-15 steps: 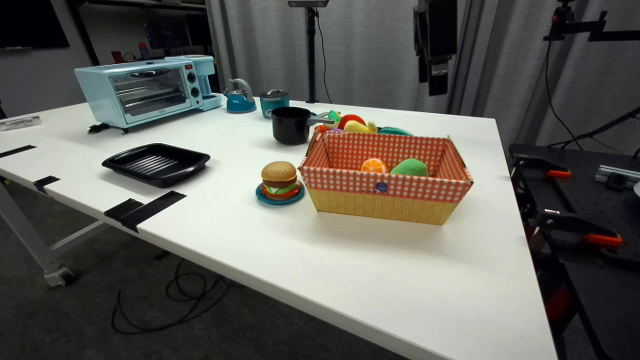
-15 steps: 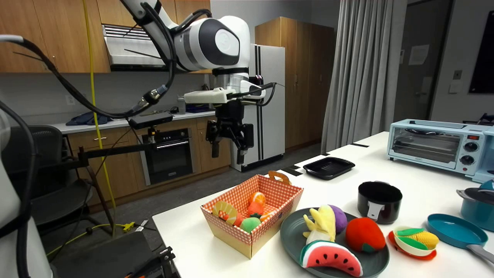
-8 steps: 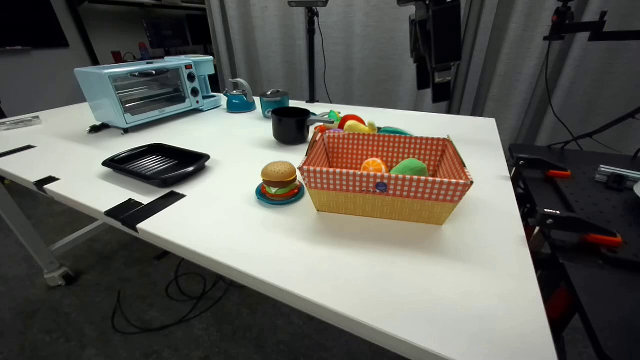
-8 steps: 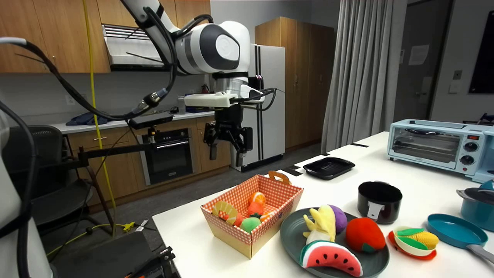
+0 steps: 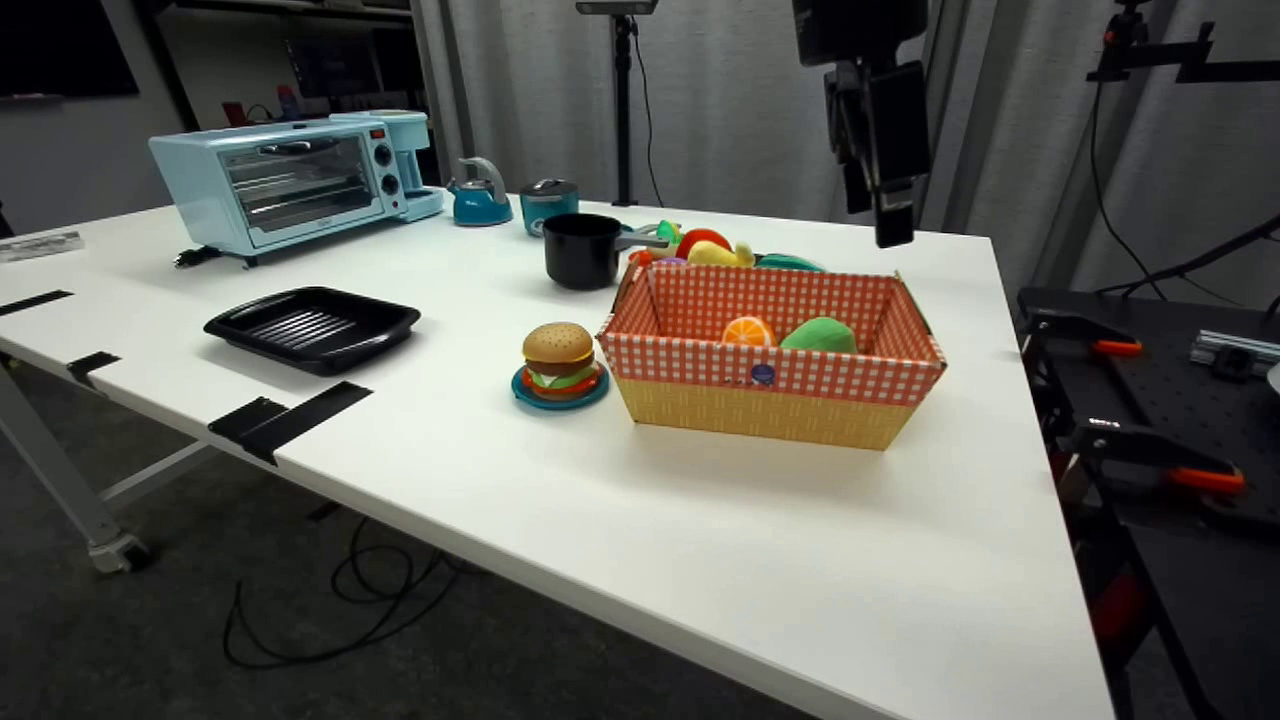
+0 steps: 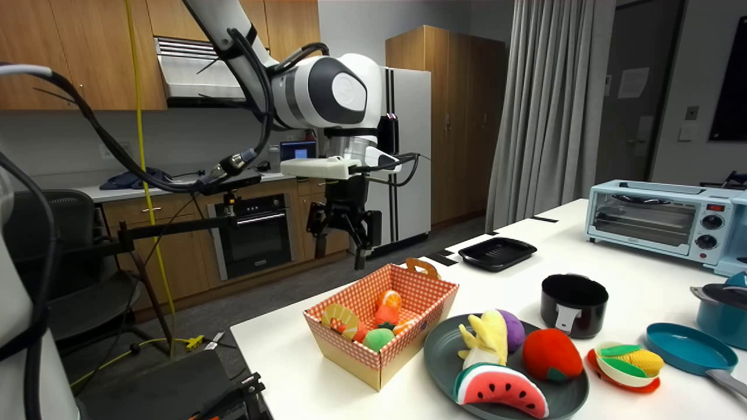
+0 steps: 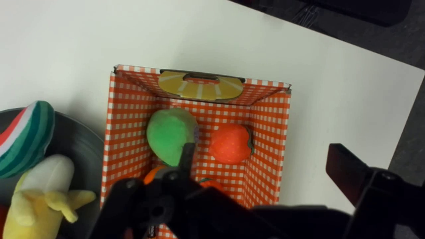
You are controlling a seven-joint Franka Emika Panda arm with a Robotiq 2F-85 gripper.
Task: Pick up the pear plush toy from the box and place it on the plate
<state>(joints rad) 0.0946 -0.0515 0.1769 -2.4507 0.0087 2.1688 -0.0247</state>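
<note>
So, in the wrist view my gripper (image 7: 261,151) stands spread wide, holding nothing, and the pear (image 7: 170,134), as I take the green plush to be, lies below it in the box (image 7: 127,132), off to the side of the gap, partly behind one fingertip (image 7: 188,153). Its long axis seems to run across the closing line, so I judge a sideways shift and a straight drop would do, without a turn. Its fabric looks short-napped and matt, one end fat, the other narrowing; it should squash a little. A strawberry (image 7: 230,143), red and rounded, shows under the gap, so I could nip that by mistake.

In an exterior view, the plate (image 6: 437,357) is round, dark and smooth, just beside the box; a curved watermelon (image 6: 501,389) and a banana (image 6: 489,341), both plush, rest on it.

In an exterior view, an orange slice (image 5: 748,331) shows in the box with the pear, below my gripper; the flared box looks like thin board, checked above, woven-look below.
</note>
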